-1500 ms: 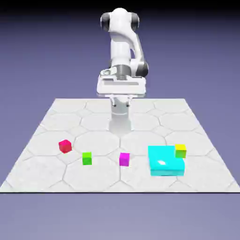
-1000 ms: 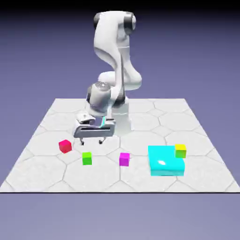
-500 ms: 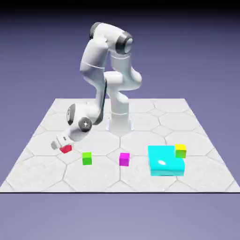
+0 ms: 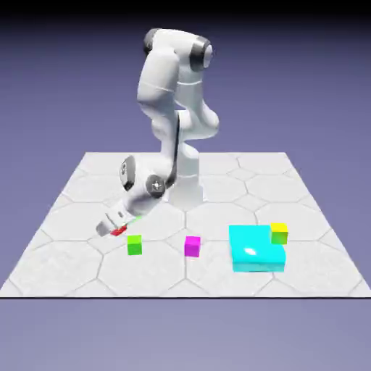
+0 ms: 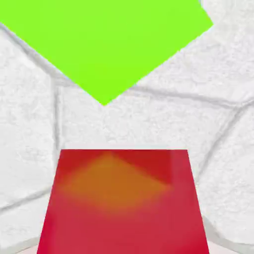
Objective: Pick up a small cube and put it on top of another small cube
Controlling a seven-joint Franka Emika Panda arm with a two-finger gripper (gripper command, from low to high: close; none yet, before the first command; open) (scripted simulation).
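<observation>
Apparently my fingers (image 4: 114,230) grip the red cube (image 5: 123,201) by two opposite flat faces, just beside the green cube (image 4: 134,245) near the surface's (image 4: 65,268) front-left; light, rigid, probably smooth, so I'd squeeze squarely.

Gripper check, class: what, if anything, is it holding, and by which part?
The gripper holds the red cube by two opposite side faces; it fills the space between the fingertips in the hand view, with the green cube just ahead.

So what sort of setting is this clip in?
A rendered simulation tabletop, not a real room: a white hexagon-patterned table against a plain blue-violet backdrop, with flat-coloured blocks such as the small bright green cube and large cyan block.
</observation>
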